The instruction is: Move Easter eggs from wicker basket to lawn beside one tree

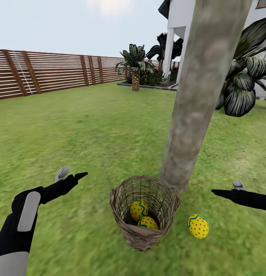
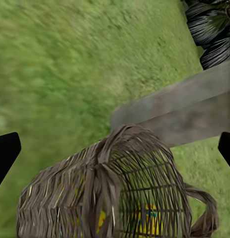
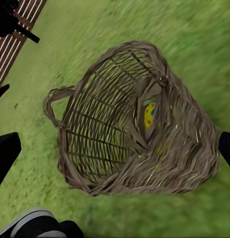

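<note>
left gripper (image 1: 71, 174) – extended over the lawn (image 1: 91, 126) to the left of the wicker basket (image 1: 143, 212), well apart from it. one grey finger and one black finger are spread with a clear gap between them; nothing is held. in the left wrist view the two dark fingertips (image 2: 5, 151) sit at opposite edges with the basket (image 2: 119, 193) and the tree trunk (image 2: 189, 109) between them, and yellow shows through the weave.

wicker basket – stands upright on the grass, just in front of the base of the tree (image 1: 198, 96), its rim close to the trunk; whether they touch cannot be told. two easter eggs lie inside at the bottom: one egg (image 1: 138, 209) higher, the second egg (image 1: 147, 222) lower and touching it. in the right wrist view the basket (image 3: 134, 124) has one side handle visible and a patch of yellow egg (image 3: 150, 115) behind the weave.

third egg (image 1: 198, 225) – lies on the lawn just to the right of the basket, near the foot of the tree, outside the basket.

right gripper (image 1: 227, 189) – held above the grass to the right of the third egg, apart from it. the grey and black fingers are parted; nothing is held.

background: a wooden slat fence (image 1: 52, 71) runs along the left, a short palm (image 1: 135, 67) stands farther back, and a white house (image 1: 179, 23) rises behind the tree.
</note>
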